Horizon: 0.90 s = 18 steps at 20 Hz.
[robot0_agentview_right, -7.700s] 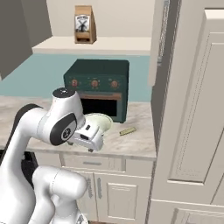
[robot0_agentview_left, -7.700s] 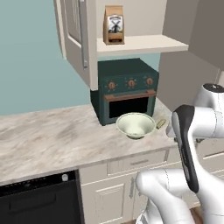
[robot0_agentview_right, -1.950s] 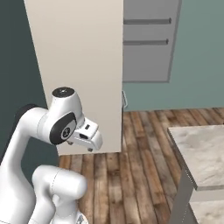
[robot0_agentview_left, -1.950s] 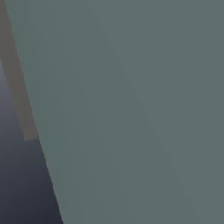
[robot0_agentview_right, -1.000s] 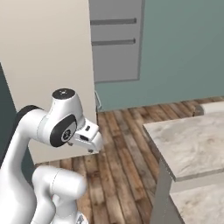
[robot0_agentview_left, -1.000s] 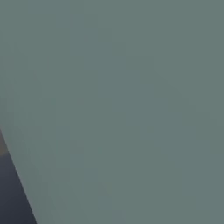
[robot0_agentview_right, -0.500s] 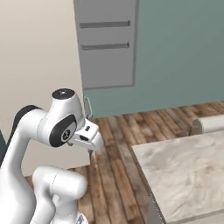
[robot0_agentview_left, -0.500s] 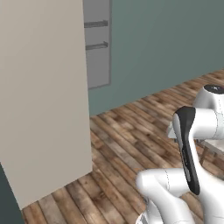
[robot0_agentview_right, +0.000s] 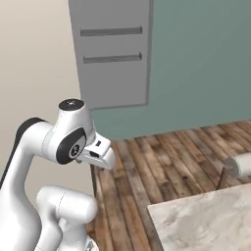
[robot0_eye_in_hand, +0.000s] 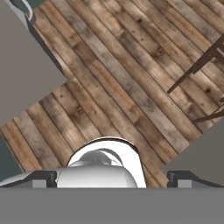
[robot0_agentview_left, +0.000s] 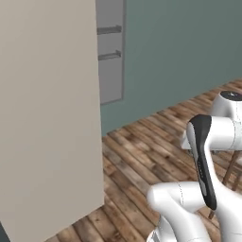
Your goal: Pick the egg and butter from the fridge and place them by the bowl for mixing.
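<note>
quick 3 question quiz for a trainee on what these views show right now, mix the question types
1. True or false: the gripper is open and holds nothing.
2. What lies under the hand in the hand view? A) wooden floor B) tiled floor C) carpet
3. Fill in: in the right base view, the marble counter sits at the lower ____.

Key: 1 true; 2 A; 3 right

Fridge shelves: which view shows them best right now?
Right base view. The fridge's open door faces the camera there, its grey inner side and two shelves seen nearly head-on. In the left base view the shelves are a narrow strip past the beige outer panel. The hand view looks down at the wood floor.
</note>
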Tool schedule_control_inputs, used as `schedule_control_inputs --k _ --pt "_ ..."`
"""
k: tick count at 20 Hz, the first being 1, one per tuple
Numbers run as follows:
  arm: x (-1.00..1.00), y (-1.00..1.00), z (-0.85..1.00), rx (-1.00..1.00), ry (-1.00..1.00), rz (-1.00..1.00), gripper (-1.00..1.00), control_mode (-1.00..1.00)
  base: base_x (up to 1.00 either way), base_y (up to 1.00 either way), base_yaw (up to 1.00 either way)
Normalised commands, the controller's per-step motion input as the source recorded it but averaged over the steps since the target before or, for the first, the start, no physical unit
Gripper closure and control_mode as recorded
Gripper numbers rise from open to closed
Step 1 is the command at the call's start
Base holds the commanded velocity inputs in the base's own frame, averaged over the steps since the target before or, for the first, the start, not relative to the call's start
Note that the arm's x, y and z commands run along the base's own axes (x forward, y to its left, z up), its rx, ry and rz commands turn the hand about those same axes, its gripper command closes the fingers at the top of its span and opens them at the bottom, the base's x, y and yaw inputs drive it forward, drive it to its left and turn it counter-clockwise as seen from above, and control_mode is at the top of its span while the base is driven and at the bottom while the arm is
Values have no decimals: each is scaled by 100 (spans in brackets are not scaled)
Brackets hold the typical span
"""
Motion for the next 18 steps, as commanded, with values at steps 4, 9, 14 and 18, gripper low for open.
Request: schedule_control_inputs --k 4,9,14,18 --pt "0 0 0 0 0 0 -100 100 73 0 -16" --pt "0 0 0 0 0 0 -100 100 65 2 -28" --pt "0 0 0 0 0 0 -100 100 60 5 -36" --pt "0 0 0 0 0 0 -100 100 65 3 -28"
